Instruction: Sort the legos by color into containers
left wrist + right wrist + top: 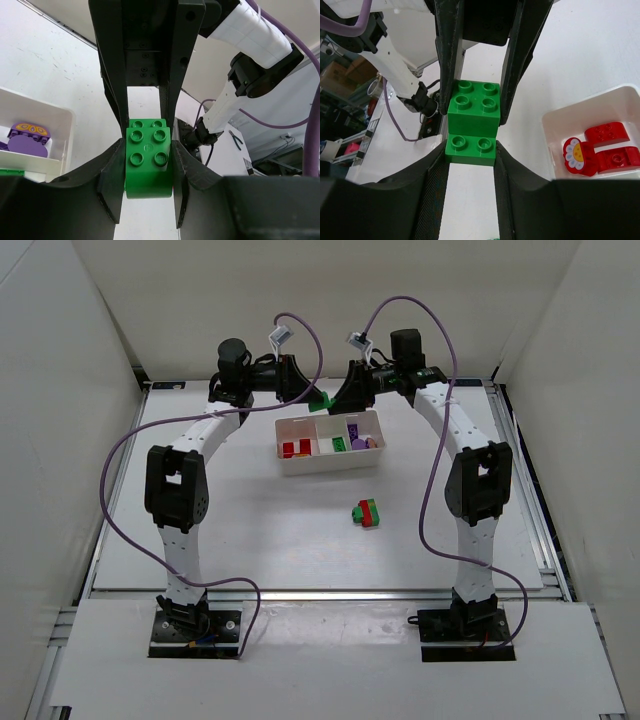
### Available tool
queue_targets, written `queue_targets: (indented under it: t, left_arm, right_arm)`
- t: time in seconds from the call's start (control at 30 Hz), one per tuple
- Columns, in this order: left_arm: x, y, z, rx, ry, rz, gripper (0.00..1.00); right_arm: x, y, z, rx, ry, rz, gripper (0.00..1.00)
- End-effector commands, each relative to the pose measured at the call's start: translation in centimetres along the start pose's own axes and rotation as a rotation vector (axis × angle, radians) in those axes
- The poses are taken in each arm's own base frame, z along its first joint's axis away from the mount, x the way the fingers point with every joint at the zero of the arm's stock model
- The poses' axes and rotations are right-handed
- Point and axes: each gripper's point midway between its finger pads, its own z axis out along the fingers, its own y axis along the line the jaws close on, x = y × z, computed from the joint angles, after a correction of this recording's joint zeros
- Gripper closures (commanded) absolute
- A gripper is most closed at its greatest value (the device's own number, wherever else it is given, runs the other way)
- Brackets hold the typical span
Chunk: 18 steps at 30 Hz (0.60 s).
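Two joined green legos (320, 400) hang in the air just behind the white tray (330, 466). My left gripper (308, 395) is shut on the four-stud green brick (148, 160). My right gripper (336, 397) is shut on the lower two-stud green brick (471, 149), with the four-stud one (474, 107) above it. The two grippers face each other, tip to tip. The tray holds red legos (296, 447) on the left, a green one (339, 444) in the middle and purple ones (358, 436) on the right. A red and green cluster (368, 512) lies on the table in front of the tray.
In the right wrist view the tray's corner (555, 117) shows red bricks and a red flower piece (580, 156). In the left wrist view a purple piece (28, 137) lies in the tray (50, 112). White walls enclose the table on three sides.
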Motion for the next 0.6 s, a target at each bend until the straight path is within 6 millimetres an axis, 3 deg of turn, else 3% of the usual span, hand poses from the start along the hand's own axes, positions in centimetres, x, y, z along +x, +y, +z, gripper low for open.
queue_targets:
  t: [0.0, 0.57]
  left_arm:
    - [-3.0, -0.2, -0.3, -0.074, -0.101, 0.084, 0.9]
    - [-6.9, 1.7, -2.1, -0.159, -0.171, 0.135, 0.9]
  right_arm:
    - [-1.3, 3.6, 0.7, -0.102, 0.012, -0.085, 1.0]
    - [-0.4, 2.8, 0.0, -0.096, 0.011, -0.052, 1.0]
